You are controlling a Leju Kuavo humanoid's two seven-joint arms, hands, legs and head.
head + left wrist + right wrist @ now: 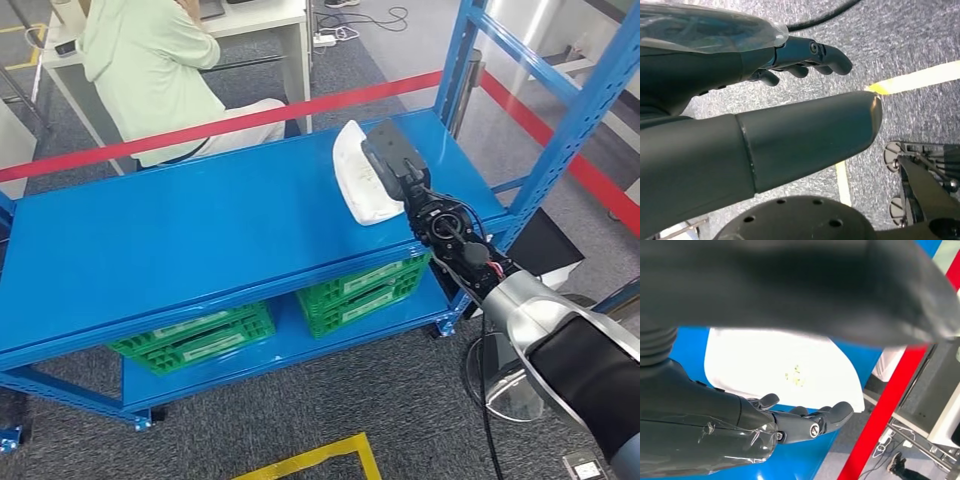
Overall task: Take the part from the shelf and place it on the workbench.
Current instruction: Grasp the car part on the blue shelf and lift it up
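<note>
Here I have the right hand [394, 160] spread open, fingers [828, 416] apart, beside the white part [361, 178] on the blue shelf [189, 230], gripping nothing.

Blue metal shelf [189, 235], two tiers, upright posts at right end. Top tier: one white part [361, 172] lying flat near the right end, reaching to the back edge. Lower tier: two stacks of green crates [198, 338] [364, 291] side by side, apart, white labels facing front. Shelf stands on grey carpet floor [302, 410], yellow tape line [317, 460] in front.
</note>
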